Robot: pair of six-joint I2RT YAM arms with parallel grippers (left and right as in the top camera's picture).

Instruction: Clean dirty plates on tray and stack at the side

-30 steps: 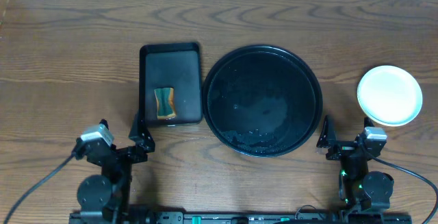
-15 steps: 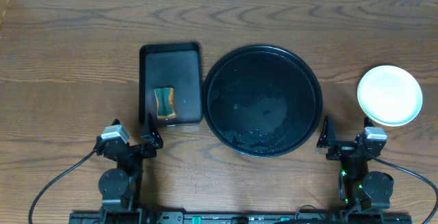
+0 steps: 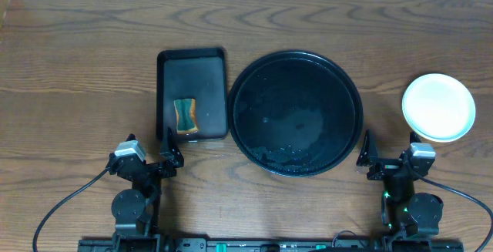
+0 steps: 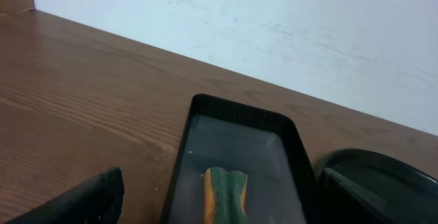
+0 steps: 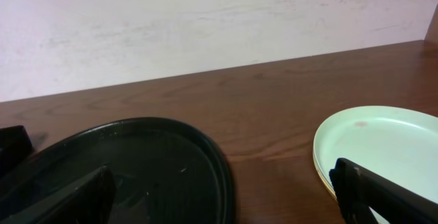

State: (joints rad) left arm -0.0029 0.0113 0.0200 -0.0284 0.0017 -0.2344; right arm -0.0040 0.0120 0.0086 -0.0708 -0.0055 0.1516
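Note:
The large round black tray (image 3: 296, 112) sits mid-table with no plates on it; it also shows in the right wrist view (image 5: 137, 169) and the left wrist view (image 4: 383, 176). The plates (image 3: 438, 106) are stacked at the right side, a pale mint one on top with a pale yellow rim showing beneath in the right wrist view (image 5: 376, 148). My left gripper (image 3: 166, 150) is open and empty near the front edge, just below the small rectangular tray. My right gripper (image 3: 368, 156) is open and empty between the round tray and the plate stack.
A small rectangular black tray (image 3: 192, 92) left of the round tray holds a green and orange sponge (image 3: 185, 116), also seen in the left wrist view (image 4: 224, 195). A white wall runs behind the table.
The left arm moved down and slightly to the right, settling below the rectangular tray. The right arm, plates and trays have not moved.

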